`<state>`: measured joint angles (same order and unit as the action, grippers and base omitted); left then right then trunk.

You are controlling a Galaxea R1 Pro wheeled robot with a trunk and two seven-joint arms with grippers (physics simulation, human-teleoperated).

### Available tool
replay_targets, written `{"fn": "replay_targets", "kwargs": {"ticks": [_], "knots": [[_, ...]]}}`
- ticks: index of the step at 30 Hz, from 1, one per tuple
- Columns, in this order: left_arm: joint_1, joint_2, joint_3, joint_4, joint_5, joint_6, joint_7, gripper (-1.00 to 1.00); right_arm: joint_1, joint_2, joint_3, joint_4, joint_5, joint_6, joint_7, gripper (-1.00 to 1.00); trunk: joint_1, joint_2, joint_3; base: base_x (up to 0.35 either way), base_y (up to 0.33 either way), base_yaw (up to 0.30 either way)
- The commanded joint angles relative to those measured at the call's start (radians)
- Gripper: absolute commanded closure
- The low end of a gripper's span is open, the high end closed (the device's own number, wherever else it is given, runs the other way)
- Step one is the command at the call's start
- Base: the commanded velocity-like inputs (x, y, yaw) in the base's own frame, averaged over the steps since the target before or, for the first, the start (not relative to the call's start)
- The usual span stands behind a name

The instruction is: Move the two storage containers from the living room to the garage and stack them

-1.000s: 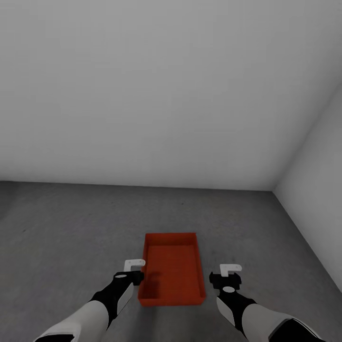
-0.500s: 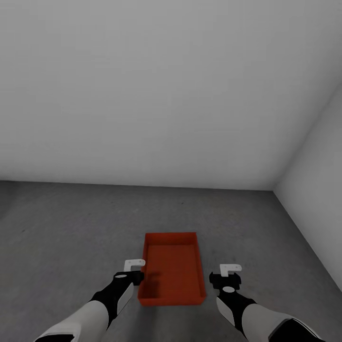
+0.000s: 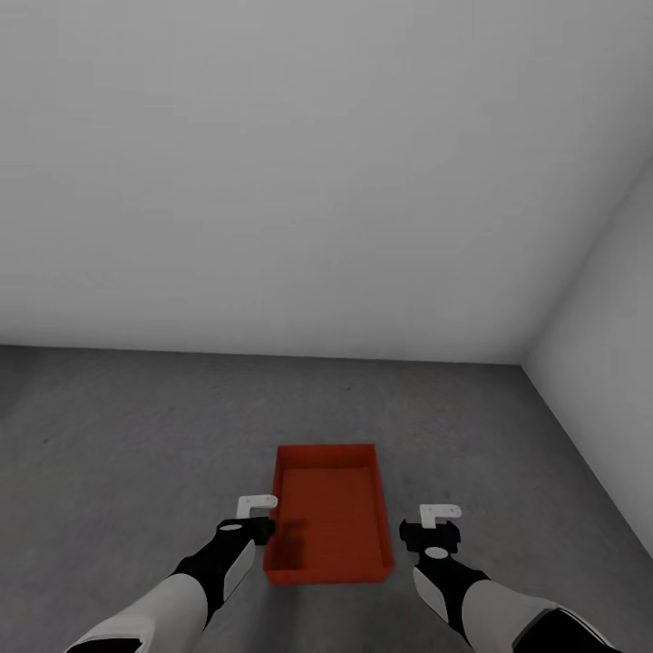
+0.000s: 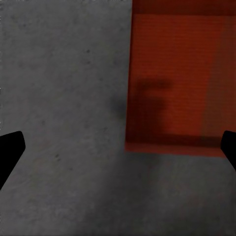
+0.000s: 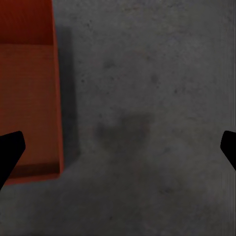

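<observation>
- An orange-red storage container (image 3: 330,521) sits flat on the dark grey concrete floor (image 3: 136,435) of the garage, near the robot and between its two arms.
- It is a rectangular open-topped bin with thin straight walls and a flat bottom, its long side running away from the robot toward the far wall (image 3: 299,172).
- The inside is empty; the near-left part of its bottom carries a dark shadow, and the walls read a shade darker than the lit bottom.
- Whether it is one bin or two nested cannot be told from the head view.
- The left end effector (image 3: 257,501) hangs just beside the container's left wall, above the floor, holding nothing.
- In the left wrist view its two dark fingertips (image 4: 11,152) stand spread wide at the picture's edges, with the container's near corner (image 4: 177,88) and bare floor between them.
- The right end effector (image 3: 441,514) hangs a little off the container's right wall, also holding nothing.
- In the right wrist view its fingertips (image 5: 10,150) are likewise spread wide, over mottled floor (image 5: 147,118), with the container's wall (image 5: 29,98) off to one side.
- A pale side wall (image 3: 608,381) meets the far wall at the right corner.
</observation>
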<state>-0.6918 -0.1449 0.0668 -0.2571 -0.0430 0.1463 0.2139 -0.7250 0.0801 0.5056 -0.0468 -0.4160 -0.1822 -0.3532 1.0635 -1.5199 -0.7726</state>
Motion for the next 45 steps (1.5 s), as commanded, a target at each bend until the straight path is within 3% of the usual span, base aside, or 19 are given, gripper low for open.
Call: {"fn": "replay_targets", "kwargs": {"ticks": [1,45], "knots": [[0.000,-0.001,0.007,-0.002,-0.004,0.006,0.001,-1.00,-0.001,0.000,0.008,0.001,-0.010,-0.004,-0.002,-1.00,-0.004,0.007,0.002,0.000,0.000,0.000],[0.000,-0.001,0.007,-0.001,-0.005,0.006,0.001,-1.00,-0.001,0.002,0.009,0.001,-0.010,-0.006,-0.003,-1.00,-0.173,0.315,0.140,0.000,0.000,0.000]]}}
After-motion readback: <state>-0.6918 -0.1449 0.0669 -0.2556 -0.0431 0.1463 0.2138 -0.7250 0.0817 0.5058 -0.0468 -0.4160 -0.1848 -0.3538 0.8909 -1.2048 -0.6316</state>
